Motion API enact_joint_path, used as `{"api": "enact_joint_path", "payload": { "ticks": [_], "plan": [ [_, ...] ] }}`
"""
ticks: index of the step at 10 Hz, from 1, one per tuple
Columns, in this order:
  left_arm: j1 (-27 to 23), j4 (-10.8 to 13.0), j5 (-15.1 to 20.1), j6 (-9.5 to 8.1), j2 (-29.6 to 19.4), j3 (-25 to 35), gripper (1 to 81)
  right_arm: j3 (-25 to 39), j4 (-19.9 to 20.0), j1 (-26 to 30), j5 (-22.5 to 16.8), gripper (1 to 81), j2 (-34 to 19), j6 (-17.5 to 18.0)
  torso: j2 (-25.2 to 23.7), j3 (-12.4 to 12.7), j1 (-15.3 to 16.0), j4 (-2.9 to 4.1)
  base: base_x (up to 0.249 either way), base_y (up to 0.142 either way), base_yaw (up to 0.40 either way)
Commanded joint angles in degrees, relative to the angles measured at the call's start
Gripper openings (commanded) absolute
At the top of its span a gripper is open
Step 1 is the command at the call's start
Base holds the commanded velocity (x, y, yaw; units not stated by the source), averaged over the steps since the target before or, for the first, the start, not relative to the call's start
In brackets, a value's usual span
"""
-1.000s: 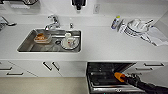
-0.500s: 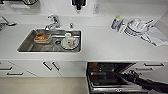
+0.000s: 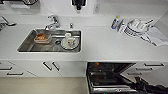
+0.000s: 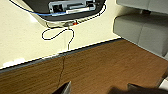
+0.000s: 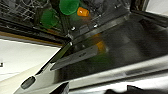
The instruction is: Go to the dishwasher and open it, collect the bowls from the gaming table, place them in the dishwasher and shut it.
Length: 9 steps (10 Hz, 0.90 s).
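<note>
The dishwasher stands open under the right end of the counter, its dark racks showing. My right arm reaches in from the lower right beside its door. In the right wrist view the lime-green bowl and the small orange bowl sit side by side in the dishwasher's rack. The steel inner face of the door lies close below the camera and mirrors their colours. The gaming table is out of view.
A white counter holds a sink with an orange-filled container, a plate and a cup. Dishes and a bottle stand at back right. The left wrist view faces wooden flooring and a grey sofa.
An orange spot beside my right arm at the dishwasher's opening a second ago is gone from there. The arm has drawn back toward the lower right.
</note>
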Motion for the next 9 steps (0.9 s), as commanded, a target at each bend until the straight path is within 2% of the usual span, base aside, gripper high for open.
{"api": "enact_joint_path", "payload": {
  "ticks": [1,2,3,4,6,8,9],
  "plan": [
    [2.9,-0.1,3.4,-0.14,0.2,0.5,81.1,4.6,-2.5,-10.4,-4.0,81.1,-8.1,-1.0,0.0,0.0,0.0,0.00,0.000,0.000,0.000],
    [2.8,-0.1,3.3,-0.14,0.2,0.5,81.1,6.0,-3.2,-13.4,-4.1,81.1,-8.3,-1.1,0.0,0.0,0.0,0.00,0.000,0.000,0.000],
    [2.8,0.0,3.2,-0.05,0.6,0.5,81.1,5.7,-4.7,-16.8,-4.0,81.1,-7.6,-1.0,-5.8,0.0,3.7,0.00,0.000,0.000,0.000],
    [2.7,0.4,3.1,0.22,0.5,0.5,81.1,4.6,-6.0,-20.2,-3.3,81.1,-6.8,-1.1,-6.1,0.0,3.9,0.00,0.000,0.000,0.000],
    [2.3,0.5,3.1,0.30,0.4,0.5,81.1,0.9,-7.8,-26.2,-3.1,81.1,-3.5,-1.1,-9.0,0.0,5.7,0.00,0.000,0.000,0.000],
    [2.0,0.5,3.1,0.39,0.3,0.5,81.1,-4.0,-10.6,-32.9,-2.4,81.1,1.9,-1.1,-13.2,0.0,8.3,0.00,0.000,0.000,0.000],
    [1.9,0.8,3.1,0.48,0.2,0.5,81.1,-7.8,-11.3,-35.6,-0.1,81.1,4.2,-1.1,-15.2,0.0,9.5,0.00,0.000,0.000,0.000]
  ]
}}
